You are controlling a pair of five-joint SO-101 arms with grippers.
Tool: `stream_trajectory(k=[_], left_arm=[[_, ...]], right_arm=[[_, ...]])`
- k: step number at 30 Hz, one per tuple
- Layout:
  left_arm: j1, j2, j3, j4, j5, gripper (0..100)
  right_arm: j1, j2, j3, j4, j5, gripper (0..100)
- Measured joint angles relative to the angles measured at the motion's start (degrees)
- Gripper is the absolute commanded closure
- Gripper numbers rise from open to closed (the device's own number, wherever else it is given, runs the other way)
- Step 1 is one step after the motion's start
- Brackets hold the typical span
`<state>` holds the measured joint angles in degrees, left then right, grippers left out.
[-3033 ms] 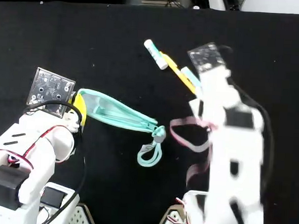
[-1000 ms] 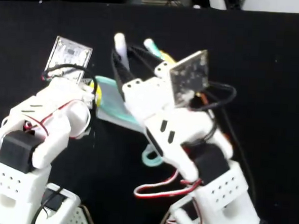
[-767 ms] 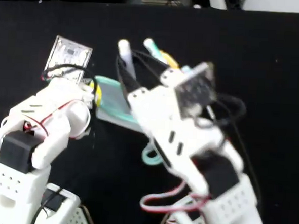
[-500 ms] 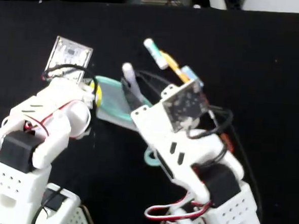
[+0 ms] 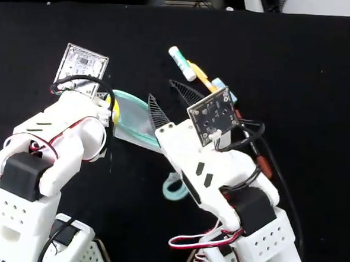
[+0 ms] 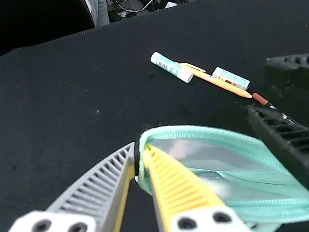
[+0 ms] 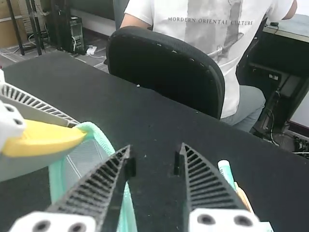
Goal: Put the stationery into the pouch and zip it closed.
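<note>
Pinching pouch (image 6: 217, 159) rim: left tool (image 6: 140, 154); right tool (image 7: 153, 154) spread; eraser (image 6: 231, 77) print illegible.

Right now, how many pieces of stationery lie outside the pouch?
4 outside the pouch: a white-and-teal stick, an orange pen beside it, a small eraser by the pen, and a reddish-brown piece past the pen's tip, hard to make out. Others may be hidden.
</note>
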<state>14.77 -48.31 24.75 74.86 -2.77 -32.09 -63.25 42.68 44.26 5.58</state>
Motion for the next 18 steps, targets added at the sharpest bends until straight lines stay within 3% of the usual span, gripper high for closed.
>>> stream_trajectory(k=[8, 14, 18], left_arm=[[0.1, 0.0, 0.0, 0.0, 0.0, 97], [0.1, 0.0, 0.0, 0.0, 0.0, 97], [0.1, 0.0, 0.0, 0.0, 0.0, 97]], right_arm=[[2.4, 0.1, -10.4, 6.3, 0.1, 85.8], [14.3, -0.6, -24.0, 13.5, 0.2, 87.1], [21.3, 2.5, -25.8, 21.2, 4.8, 90.7]])
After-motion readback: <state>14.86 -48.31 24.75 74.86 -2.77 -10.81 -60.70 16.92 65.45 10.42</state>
